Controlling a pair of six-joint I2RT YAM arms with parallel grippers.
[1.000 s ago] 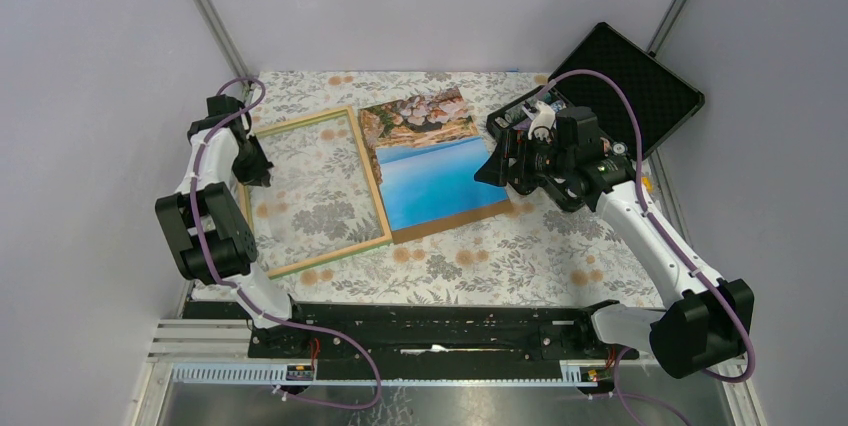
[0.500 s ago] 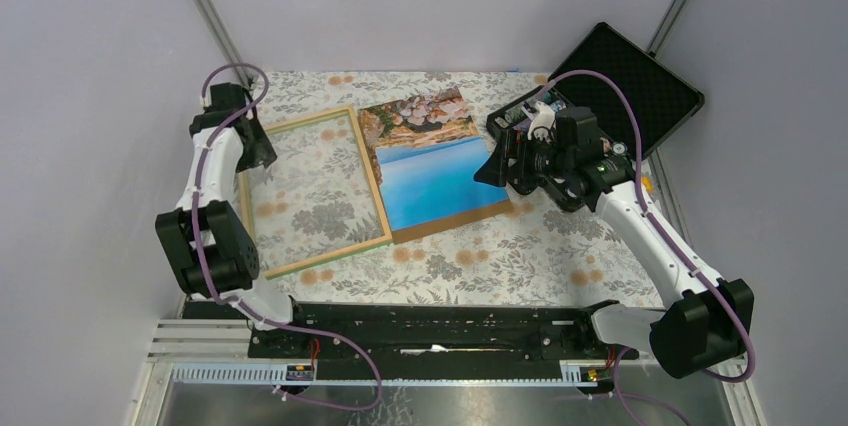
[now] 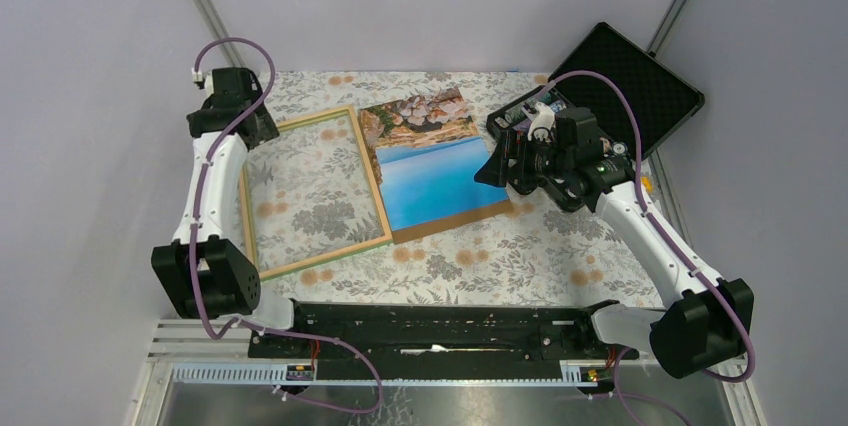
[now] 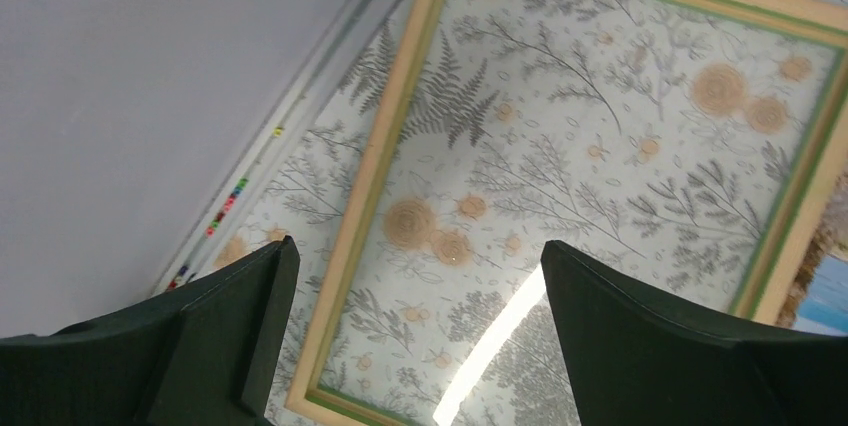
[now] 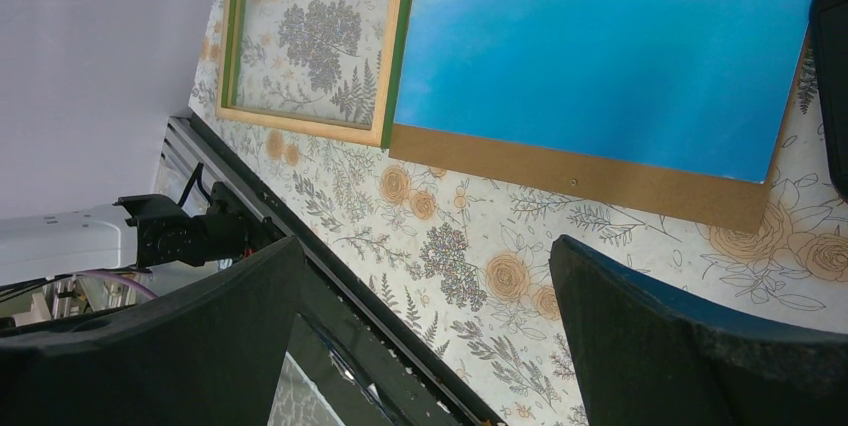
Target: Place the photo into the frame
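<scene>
- Photo (image 3: 430,161) flat on brown backing panel (image 3: 455,219), picture side up, long axis near-to-far and slightly skewed; rocky coast at far end, blue sea at near end.
- Frame (image 3: 372,181) flat on tabletop (image 3: 500,256), just left of photo, same long axis, its right rail beside photo's left edge.
- Coloured marks on tabletop's edge strip too small to read.
- Left claw (image 4: 418,246) spread wide, gripping nothing, above frame's far-left corner.
- Right claw (image 5: 425,241) also wide, empty, at photo's right edge, near black case (image 3: 640,81).
</scene>
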